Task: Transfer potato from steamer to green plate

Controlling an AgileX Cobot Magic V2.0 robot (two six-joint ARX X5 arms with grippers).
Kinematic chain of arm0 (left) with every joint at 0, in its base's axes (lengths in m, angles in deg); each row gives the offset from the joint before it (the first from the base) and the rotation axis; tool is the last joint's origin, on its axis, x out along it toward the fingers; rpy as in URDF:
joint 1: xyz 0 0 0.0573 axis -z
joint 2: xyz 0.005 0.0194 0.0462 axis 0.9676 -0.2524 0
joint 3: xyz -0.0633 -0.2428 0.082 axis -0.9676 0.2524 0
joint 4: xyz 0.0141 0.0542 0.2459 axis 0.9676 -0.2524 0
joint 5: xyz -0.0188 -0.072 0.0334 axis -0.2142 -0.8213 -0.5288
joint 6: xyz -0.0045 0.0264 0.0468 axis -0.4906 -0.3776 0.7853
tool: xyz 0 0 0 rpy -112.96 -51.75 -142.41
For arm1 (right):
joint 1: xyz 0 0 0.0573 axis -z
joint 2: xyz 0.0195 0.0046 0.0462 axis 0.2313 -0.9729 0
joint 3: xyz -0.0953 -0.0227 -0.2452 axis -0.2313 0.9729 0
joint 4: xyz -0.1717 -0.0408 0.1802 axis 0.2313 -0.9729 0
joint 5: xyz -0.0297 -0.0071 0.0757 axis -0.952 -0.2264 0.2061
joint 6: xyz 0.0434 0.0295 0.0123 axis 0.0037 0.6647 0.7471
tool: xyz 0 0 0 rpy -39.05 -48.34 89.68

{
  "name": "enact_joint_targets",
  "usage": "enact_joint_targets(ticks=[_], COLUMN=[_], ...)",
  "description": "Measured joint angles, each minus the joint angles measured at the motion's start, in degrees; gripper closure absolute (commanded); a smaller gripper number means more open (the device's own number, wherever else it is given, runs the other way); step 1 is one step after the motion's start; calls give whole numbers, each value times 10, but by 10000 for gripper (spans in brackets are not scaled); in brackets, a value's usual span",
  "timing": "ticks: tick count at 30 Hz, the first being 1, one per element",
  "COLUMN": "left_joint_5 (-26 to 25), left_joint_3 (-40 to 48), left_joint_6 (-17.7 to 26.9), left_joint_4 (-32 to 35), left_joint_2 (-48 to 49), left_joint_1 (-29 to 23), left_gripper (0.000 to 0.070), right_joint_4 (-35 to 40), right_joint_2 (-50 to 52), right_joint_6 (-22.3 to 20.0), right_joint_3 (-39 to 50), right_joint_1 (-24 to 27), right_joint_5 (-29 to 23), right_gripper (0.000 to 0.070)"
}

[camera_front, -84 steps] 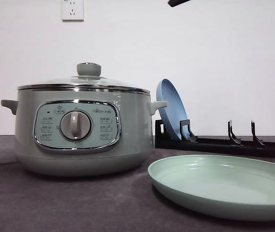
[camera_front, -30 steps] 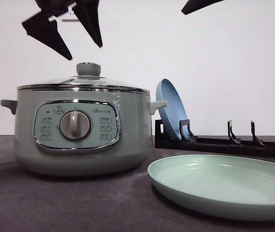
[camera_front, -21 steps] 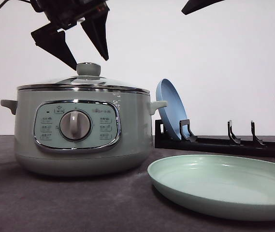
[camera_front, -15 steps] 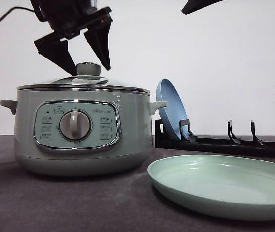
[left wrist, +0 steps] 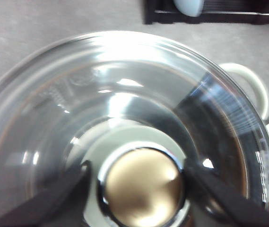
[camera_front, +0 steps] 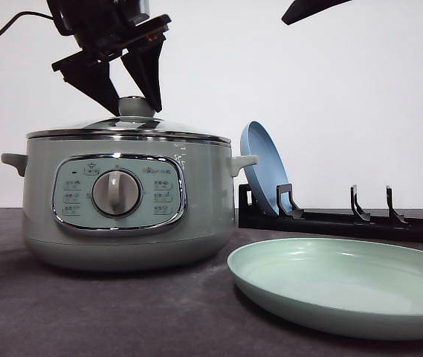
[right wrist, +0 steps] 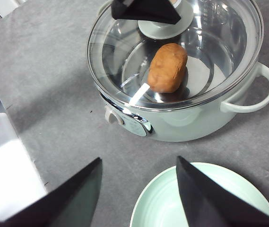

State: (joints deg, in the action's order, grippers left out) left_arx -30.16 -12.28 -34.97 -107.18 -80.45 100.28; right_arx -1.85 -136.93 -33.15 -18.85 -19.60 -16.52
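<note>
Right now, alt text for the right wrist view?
A potato lies in the steamer under its closed glass lid, seen from above. The open right tool hovers nearer, above a green plate on the gray table.

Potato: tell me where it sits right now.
In the right wrist view the potato lies inside the steamer under the closed glass lid, beside the lid knob.

Setting was a staged test bench: bare white wall (camera_front: 330, 111) with power sockets (camera_front: 111, 15), grey felt-covered table (camera_front: 122, 312), black plastic dish rack (camera_front: 345, 222).
</note>
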Motion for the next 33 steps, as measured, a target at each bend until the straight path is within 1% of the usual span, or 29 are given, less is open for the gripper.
enact_joint_targets(ticks=[3, 6, 9, 13, 14, 17, 18, 33], left_joint_5=[0, 0, 0, 0, 0, 0, 1, 2], left_joint_3=[-3, -5, -6, -6, -6, -7, -7, -9], left_joint_6=[0, 0, 2, 2, 2, 7, 10, 15], left_joint_4=[-10, -21, -23, -24, -24, -24, -24, -27], left_joint_2=[0, 1, 1, 1, 1, 2, 2, 4], left_joint_1=[1, 0, 0, 0, 0, 0, 0, 0], left_gripper=[376, 436, 474, 492, 512, 681, 694, 699], right_joint_4=[0, 0, 0, 0, 0, 0, 0, 0], right_joint_2=[0, 0, 0, 0, 0, 0, 0, 0], right_joint_6=[0, 0, 0, 0, 0, 0, 0, 0], right_joint_3=[0, 0, 0, 0, 0, 0, 0, 0], right_joint_1=[0, 0, 0, 0, 0, 0, 0, 0], right_joint_5=[0, -1, -1, -1, -1, -1, -1, -1], right_gripper=[392, 392, 392, 392, 392, 392, 392, 392])
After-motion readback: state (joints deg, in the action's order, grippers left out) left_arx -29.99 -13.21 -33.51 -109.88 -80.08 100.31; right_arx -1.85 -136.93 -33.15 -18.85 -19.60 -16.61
